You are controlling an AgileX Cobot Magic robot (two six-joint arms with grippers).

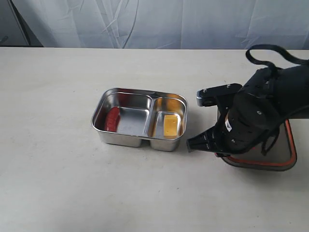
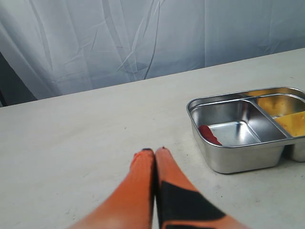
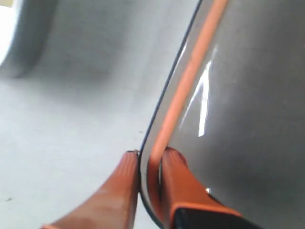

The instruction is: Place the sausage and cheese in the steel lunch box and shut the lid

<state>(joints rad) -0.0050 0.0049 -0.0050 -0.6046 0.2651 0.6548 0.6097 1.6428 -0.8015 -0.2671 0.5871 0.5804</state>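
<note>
The steel lunch box (image 1: pixel 123 139) stands open near the table's middle. The red sausage (image 1: pixel 112 119) lies in its larger left compartment, and the yellow cheese (image 1: pixel 170 125) lies in the right one; both also show in the left wrist view, sausage (image 2: pixel 209 134) and cheese (image 2: pixel 293 123), inside the box (image 2: pixel 238 157). The dark lid (image 1: pixel 285 162) with its orange seal lies right of the box, mostly under the right arm. My right gripper (image 3: pixel 148 155) is shut on the lid's rim (image 3: pixel 186 90). My left gripper (image 2: pixel 153 151) is shut and empty, above bare table left of the box.
A pale curtain (image 1: pixel 154 21) hangs behind the table's far edge. The bulky right arm (image 1: pixel 260 116) covers the table right of the box. The left arm is outside the exterior view.
</note>
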